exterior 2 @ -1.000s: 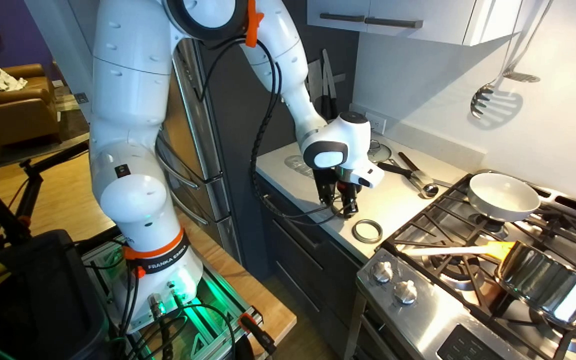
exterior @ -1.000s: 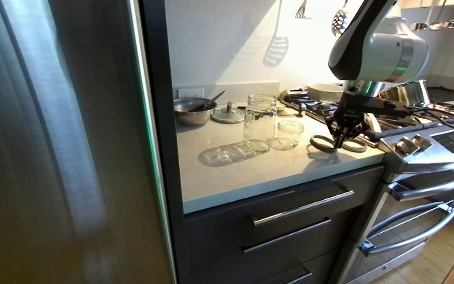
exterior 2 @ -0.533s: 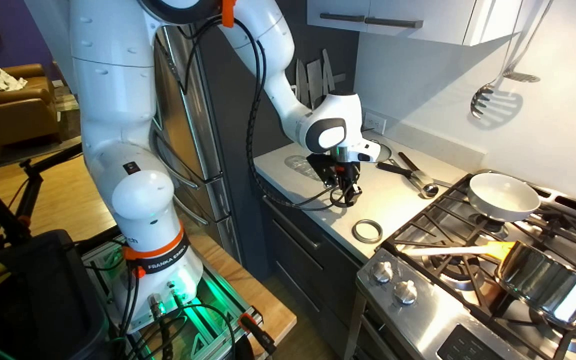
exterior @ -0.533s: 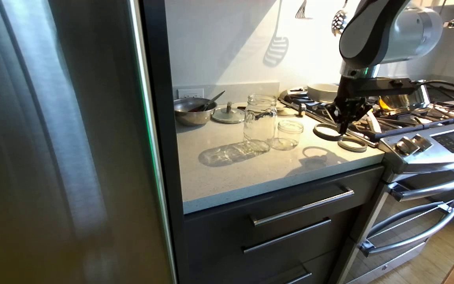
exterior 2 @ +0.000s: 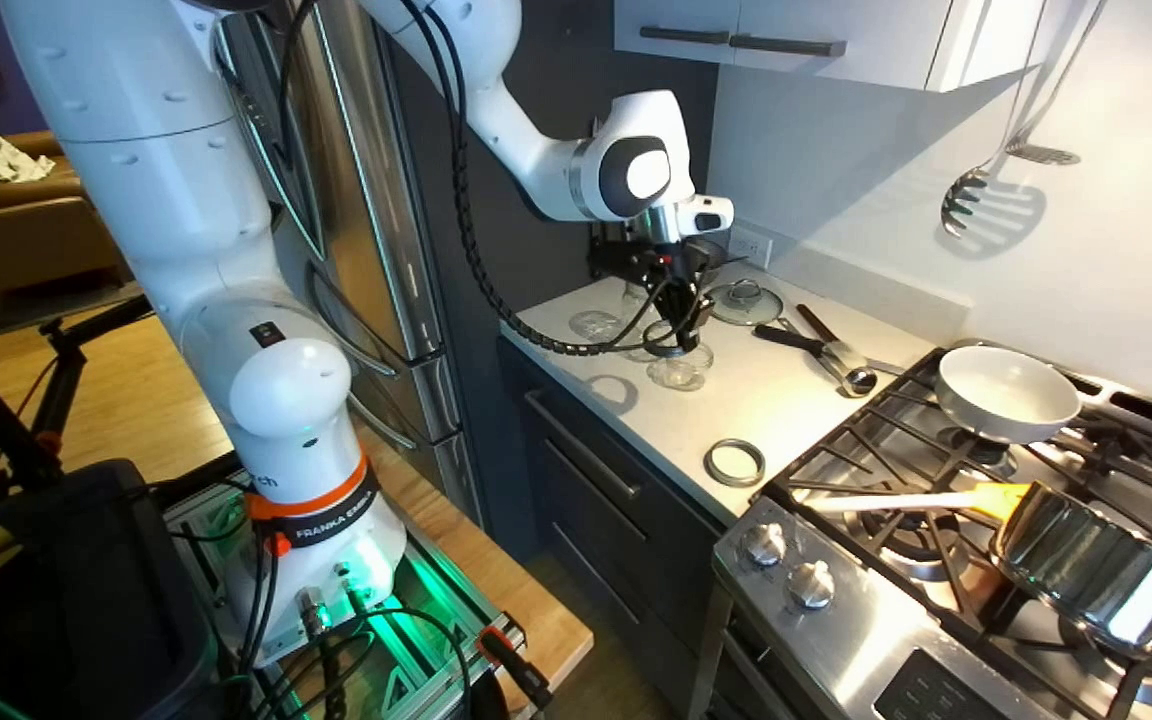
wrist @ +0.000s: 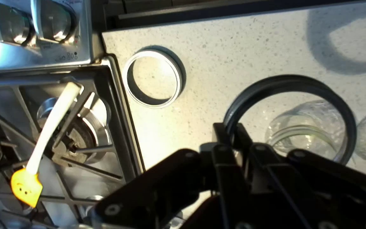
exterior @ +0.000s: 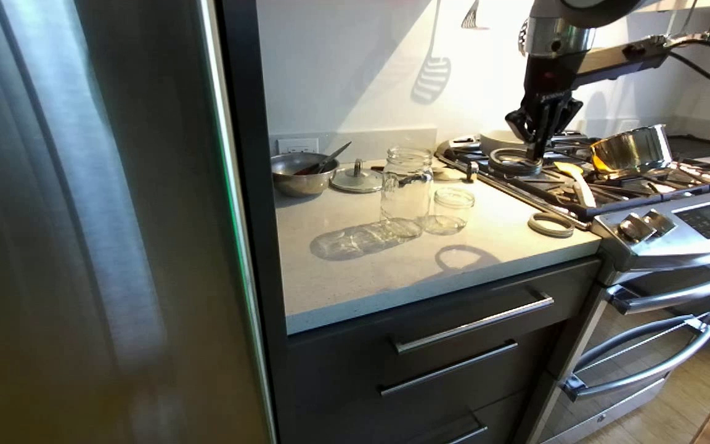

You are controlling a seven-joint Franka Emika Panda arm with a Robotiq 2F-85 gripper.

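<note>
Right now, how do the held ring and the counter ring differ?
The held ring hangs in midair, pinched in the gripper; the other ring lies flat on the counter. In the wrist view, the held ring looks dark, the other ring silvery. The held ring's shadow is detached; the other ring's adjoins it. Both are round.

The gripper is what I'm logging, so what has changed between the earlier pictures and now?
The gripper has risen, lifting the held ring higher above the counter; nothing was let go. The other ring, tall jar and small jar stayed where they were.
</note>
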